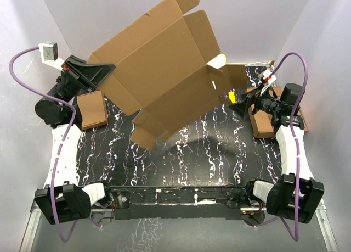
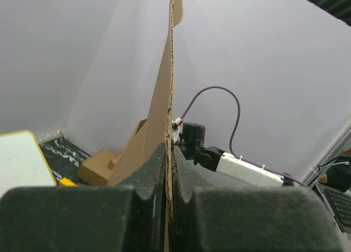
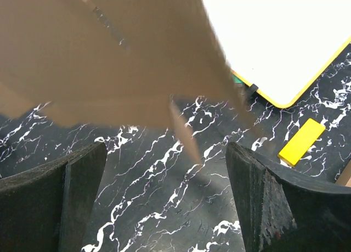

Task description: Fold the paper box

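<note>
**Paper box pinched in your left gripper**

Nearest you, the black marbled table lies under the sheet. Over it, your right gripper stands spread wide with nothing between its fingers, just beside the paper box's right flap. Farther back, your left gripper is pressed together on the box's left edge and holds the unfolded sheet tilted above the table. A small brown box sits beside that arm.
</note>
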Motion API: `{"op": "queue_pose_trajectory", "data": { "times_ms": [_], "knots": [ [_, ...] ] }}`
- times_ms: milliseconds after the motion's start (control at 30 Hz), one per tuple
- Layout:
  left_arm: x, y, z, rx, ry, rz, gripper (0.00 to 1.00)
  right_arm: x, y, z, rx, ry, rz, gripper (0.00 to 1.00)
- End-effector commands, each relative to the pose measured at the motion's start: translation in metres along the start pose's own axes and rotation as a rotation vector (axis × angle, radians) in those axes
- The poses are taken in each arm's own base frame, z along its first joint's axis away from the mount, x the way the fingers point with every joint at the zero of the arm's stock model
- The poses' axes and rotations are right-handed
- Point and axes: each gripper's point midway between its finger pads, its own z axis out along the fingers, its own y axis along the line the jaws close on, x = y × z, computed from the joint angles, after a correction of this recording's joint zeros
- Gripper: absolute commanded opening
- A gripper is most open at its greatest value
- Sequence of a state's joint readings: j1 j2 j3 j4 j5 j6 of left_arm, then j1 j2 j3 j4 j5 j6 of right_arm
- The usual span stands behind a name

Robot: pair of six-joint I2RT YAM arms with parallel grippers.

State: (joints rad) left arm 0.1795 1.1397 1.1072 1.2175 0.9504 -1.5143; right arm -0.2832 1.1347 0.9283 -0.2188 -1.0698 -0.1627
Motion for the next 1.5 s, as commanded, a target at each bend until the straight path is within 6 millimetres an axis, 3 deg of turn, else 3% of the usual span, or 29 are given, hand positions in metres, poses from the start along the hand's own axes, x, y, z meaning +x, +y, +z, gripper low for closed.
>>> {"op": "queue_pose_trajectory", "data": {
  "times_ms": [0,100,200,333,500,633,733,867,967,1067,1200,1467],
  "knots": [
    [0.030,0.044,-0.015,-0.121,0.074,-0.045,0.00,-0.012,0.001,0.000,0.005,-0.056,-0.091,0.99],
    [0.061,0.083,-0.033,-0.214,0.146,-0.060,0.00,-0.008,0.003,0.000,-0.007,-0.053,-0.096,0.99],
    [0.081,0.108,-0.049,-0.286,0.193,-0.023,0.00,-0.003,0.005,0.002,-0.031,-0.053,-0.089,0.99],
    [0.086,0.111,-0.052,-0.297,0.204,0.019,0.00,0.010,0.029,0.008,-0.172,-0.049,-0.053,0.99],
    [0.104,0.125,-0.049,-0.357,0.247,0.099,0.00,0.035,0.074,0.036,-0.329,0.001,0.035,1.00],
    [0.095,0.102,-0.025,-0.286,0.138,0.002,0.00,0.046,0.069,0.062,-0.259,0.025,0.155,0.90],
    [0.071,0.074,-0.005,-0.248,0.027,-0.040,0.00,0.046,0.084,0.081,-0.299,0.052,0.177,0.67],
    [0.030,0.044,0.015,-0.263,-0.063,-0.026,0.00,0.033,0.094,0.100,-0.300,0.046,0.202,0.41],
    [0.017,0.029,0.023,-0.252,-0.108,-0.067,0.00,0.011,0.091,0.111,-0.265,-0.007,0.280,0.34],
    [0.021,0.026,0.025,-0.277,-0.121,-0.120,0.00,-0.015,0.082,0.126,-0.205,-0.060,0.356,0.34],
    [0.040,0.034,0.025,-0.319,-0.092,-0.189,0.00,-0.035,0.076,0.145,-0.166,-0.110,0.424,0.35],
    [0.086,0.057,0.026,-0.354,-0.075,-0.317,0.00,-0.016,0.081,0.167,-0.192,-0.119,0.532,0.35]
  ]
}}
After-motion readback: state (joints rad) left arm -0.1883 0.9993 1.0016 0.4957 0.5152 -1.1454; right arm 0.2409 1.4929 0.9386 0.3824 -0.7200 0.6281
